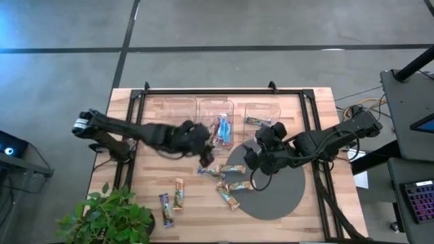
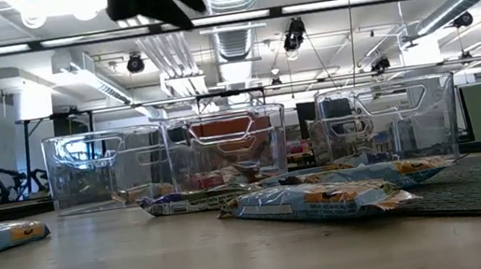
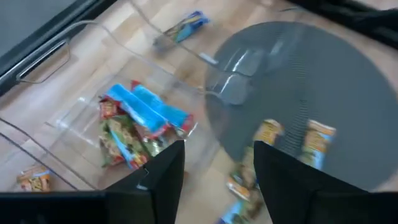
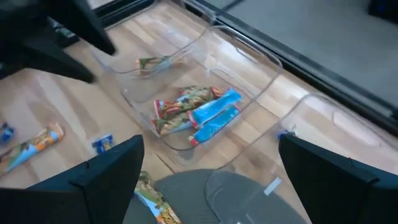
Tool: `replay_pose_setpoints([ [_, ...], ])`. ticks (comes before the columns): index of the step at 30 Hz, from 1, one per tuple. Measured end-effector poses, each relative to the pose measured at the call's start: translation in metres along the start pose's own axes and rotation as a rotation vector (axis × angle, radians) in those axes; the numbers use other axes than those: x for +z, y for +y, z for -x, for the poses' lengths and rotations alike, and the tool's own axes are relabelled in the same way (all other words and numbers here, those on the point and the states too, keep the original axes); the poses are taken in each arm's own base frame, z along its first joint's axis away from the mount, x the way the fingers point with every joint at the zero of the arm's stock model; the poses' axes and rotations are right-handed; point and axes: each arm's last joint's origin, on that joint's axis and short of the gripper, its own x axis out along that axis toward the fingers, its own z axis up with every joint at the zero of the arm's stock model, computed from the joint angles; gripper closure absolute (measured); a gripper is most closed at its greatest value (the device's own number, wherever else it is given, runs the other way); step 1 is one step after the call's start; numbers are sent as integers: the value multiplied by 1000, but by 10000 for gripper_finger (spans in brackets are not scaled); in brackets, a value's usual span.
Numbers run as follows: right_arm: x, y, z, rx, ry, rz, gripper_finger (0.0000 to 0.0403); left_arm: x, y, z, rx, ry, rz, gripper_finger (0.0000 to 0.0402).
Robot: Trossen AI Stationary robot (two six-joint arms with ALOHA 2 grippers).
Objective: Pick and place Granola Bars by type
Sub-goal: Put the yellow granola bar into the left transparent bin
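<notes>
My left fingers (image 3: 214,180) hang apart with nothing between them, just above the near edge of the middle bin (image 1: 215,114), and my right fingers (image 4: 208,180) are spread wide and empty over the grey round mat (image 1: 274,193), near that same bin. Close to the front of the worktop (image 1: 156,179), two granola bars (image 1: 172,200) lie near the potted plant (image 1: 108,217). A loose cluster of bars (image 1: 224,181) sits at the mat's left edge, some on the wood, some on the mat. Farther back, the middle bin holds blue and red-green bars (image 3: 140,124); the right bin (image 1: 261,114) holds one bar (image 1: 258,122); the left bin (image 1: 173,112) also holds a bar (image 4: 152,62)
</notes>
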Motion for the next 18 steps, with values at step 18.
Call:
replay_pose_setpoints([
  [18, -41, 6, -8, 202, 449, 4, 39, -63, -56, 44, -82, -41, 81, 227],
])
